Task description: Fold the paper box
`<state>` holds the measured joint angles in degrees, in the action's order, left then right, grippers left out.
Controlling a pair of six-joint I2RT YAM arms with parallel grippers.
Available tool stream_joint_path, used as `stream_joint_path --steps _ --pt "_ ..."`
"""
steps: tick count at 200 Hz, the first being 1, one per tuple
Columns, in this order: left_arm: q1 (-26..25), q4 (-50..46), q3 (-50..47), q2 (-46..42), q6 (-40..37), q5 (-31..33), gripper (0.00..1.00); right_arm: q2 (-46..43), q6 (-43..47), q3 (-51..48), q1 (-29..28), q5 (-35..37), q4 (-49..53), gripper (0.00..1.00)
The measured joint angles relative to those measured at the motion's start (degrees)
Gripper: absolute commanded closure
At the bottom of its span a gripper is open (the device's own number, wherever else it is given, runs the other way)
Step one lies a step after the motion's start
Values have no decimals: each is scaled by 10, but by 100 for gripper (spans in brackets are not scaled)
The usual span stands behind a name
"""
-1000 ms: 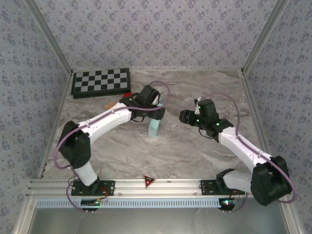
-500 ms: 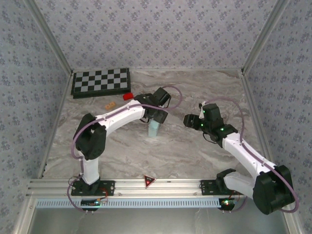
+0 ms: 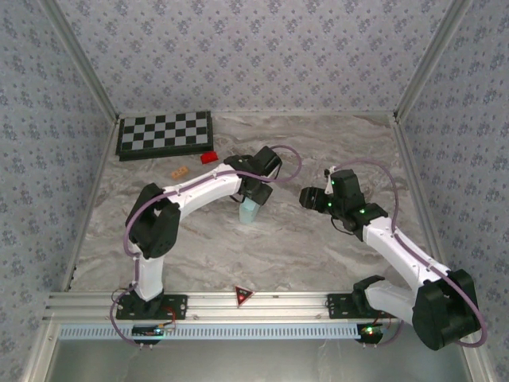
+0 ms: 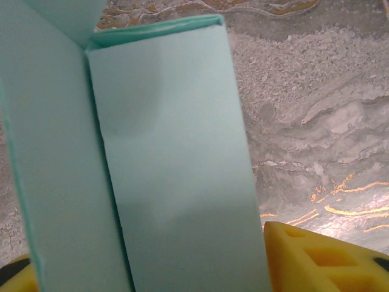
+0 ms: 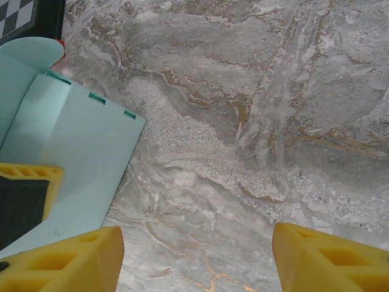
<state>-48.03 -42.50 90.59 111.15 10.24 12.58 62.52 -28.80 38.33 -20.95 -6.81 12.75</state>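
The paper box is seen in the top view just left of the frame's centre, standing on the marbled table as a narrow, pale cyan shape under the tip of the left arm. In the left wrist view its thin card is spread over the left and middle of the frame. Two long, smooth panels are joined there along a straight crease, a further flap is angled away at the upper left, and a darker teal cut edge is shown along the top. In the right wrist view the box is placed at the left edge. A flat panel is marked there by three small teal slots in a row, and a rounded flap is set at the upper left.

The left gripper is placed round the box, with one yellow finger at each lower corner of its own view and the card between them. Whether the card is actually clamped cannot be told.

The right gripper is held wide open. Only bare table is seen between its yellow fingertips, and nothing is held.

The checkerboard is laid at the upper left, well apart from the box.
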Motion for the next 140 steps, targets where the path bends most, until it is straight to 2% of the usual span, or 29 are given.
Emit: stream_joint_path --steps 61,102,140 --pt "0 5 0 0 -89 -30 46 0 4 0 2 0 9 32" --pt "2 57 -34 -12 -204 -60 45 0 8 0 4 0 17 32" --pt "23 79 -38 -16 -306 -123 45 0 10 0 7 0 21 33"
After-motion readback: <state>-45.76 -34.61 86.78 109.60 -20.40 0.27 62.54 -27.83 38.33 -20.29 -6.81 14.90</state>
